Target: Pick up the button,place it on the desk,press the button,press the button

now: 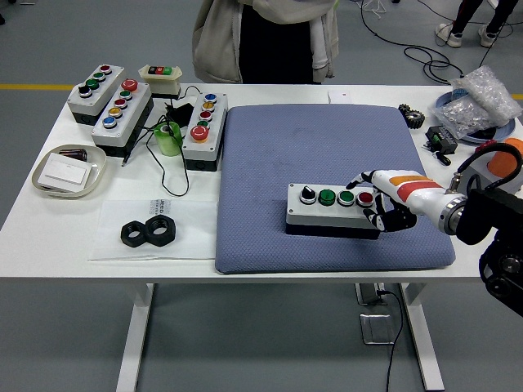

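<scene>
One button box (333, 209), grey w/ white top, lies flat on blue-grey pad (327, 147), right of centre, nr pad's front edge. Top row, L to R: black selector knob (308, 194), two green buttons, red button (365, 198) at right end. Right hand (382, 206) at box's right end, just beside red button; one finger extended toward box top, others curled under, clamped on nothing. Contact w/ box: cannot tell. Left hand not seen. Three more button boxes (204, 122) sit at table's (49, 237) far left, two black nuts (149, 232) nr front-left. Person (265, 37) stands at far side, hands not visible.
</scene>
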Robot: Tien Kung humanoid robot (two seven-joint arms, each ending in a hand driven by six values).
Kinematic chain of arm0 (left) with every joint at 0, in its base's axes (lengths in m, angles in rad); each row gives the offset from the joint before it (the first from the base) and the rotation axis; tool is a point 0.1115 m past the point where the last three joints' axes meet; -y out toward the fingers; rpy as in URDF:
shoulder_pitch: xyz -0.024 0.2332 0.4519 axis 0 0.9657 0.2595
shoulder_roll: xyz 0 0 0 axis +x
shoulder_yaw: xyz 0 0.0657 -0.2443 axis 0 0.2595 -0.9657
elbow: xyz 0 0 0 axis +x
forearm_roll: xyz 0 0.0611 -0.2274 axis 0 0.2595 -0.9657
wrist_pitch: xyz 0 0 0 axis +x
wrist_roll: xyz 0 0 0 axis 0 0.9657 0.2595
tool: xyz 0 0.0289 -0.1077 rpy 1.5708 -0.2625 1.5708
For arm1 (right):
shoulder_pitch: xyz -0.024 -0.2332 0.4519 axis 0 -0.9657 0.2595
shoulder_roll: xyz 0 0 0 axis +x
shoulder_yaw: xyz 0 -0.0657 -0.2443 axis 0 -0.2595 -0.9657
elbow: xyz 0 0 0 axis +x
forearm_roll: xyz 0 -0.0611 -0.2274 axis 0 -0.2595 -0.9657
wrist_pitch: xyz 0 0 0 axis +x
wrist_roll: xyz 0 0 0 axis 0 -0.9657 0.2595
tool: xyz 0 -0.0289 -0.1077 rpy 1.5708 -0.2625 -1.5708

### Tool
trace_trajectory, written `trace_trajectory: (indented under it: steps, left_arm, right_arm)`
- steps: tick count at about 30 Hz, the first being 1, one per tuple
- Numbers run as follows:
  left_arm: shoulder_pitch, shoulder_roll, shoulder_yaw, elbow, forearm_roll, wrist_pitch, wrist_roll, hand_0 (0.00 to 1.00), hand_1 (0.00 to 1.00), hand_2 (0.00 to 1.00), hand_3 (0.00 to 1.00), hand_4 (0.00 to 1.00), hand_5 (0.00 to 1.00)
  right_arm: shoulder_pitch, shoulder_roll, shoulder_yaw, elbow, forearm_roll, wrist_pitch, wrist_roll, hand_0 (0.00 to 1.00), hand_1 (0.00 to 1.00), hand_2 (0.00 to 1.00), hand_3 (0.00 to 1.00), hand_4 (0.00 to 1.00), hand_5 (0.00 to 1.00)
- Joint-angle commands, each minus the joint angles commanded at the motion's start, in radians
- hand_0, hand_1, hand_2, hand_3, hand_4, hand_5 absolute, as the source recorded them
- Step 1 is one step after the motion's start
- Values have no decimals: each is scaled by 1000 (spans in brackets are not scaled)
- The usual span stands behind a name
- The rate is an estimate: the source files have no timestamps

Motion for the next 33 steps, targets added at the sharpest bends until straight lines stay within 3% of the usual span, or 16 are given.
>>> trace_trajectory:
  steps: [3, 5, 6, 11, 12, 17, 18, 19, 28, 33]
  left_arm:
    - [-1, 0, -3, 1, 4, 0, 2, 788, 838, 918, 846, 611, 998]
    - [-4, 0, -4, 2, 4, -1, 3, 788, 838, 918, 846, 611, 998]
    - [-4, 0, -4, 2, 3, -1, 3, 788, 838, 918, 845, 611, 998]
    - [-5, -2, -12, 5, 9, 0, 8, 788, 838, 918, 845, 611, 998]
    - [-4, -2, -12, 5, 9, 0, 8, 788, 837, 918, 846, 607, 998]
    - [-3, -1, -13, 5, 11, 0, 8, 788, 837, 918, 846, 607, 998]
    - [-3, -1, -13, 5, 11, 0, 8, 787, 837, 918, 845, 609, 998]
    - [-3, -1, -13, 5, 11, -1, 8, 787, 837, 918, 845, 609, 998]
    - [0, -2, -12, 4, 4, -3, 2, 787, 837, 917, 845, 609, 998]
    - [3, -3, -16, 5, 8, -3, 2, 788, 837, 917, 845, 610, 998]
  right_arm:
    - [-13, -4, 47, 22, 20, -31, 14, 157, 66, 222, 808, 483, 2]
    - [-25, -7, 89, 36, 66, -92, 37, 157, 66, 222, 808, 483, 2]
    - [-28, -8, 100, 38, 83, -114, 43, 341, 228, 352, 952, 560, 88]
    - [-56, -3, 168, 27, 250, -287, 145, 341, 228, 352, 952, 560, 88]
    - [-61, -2, 185, 23, 296, -333, 174, 761, 624, 649, 987, 589, 139]
    - [-76, -1, 236, -4, 490, -484, 249, 761, 624, 649, 987, 589, 139]
    - [-78, -1, 241, -8, 527, -497, 257, 899, 788, 836, 979, 611, 157]
    - [-81, -1, 254, -19, 564, -522, 276, 899, 788, 836, 979, 611, 157]
    - [-109, -10, 304, -108, 850, -599, 364, 927, 845, 897, 965, 625, 157]
    - [-125, -16, 310, -153, 821, -590, 366, 933, 854, 903, 962, 644, 160]
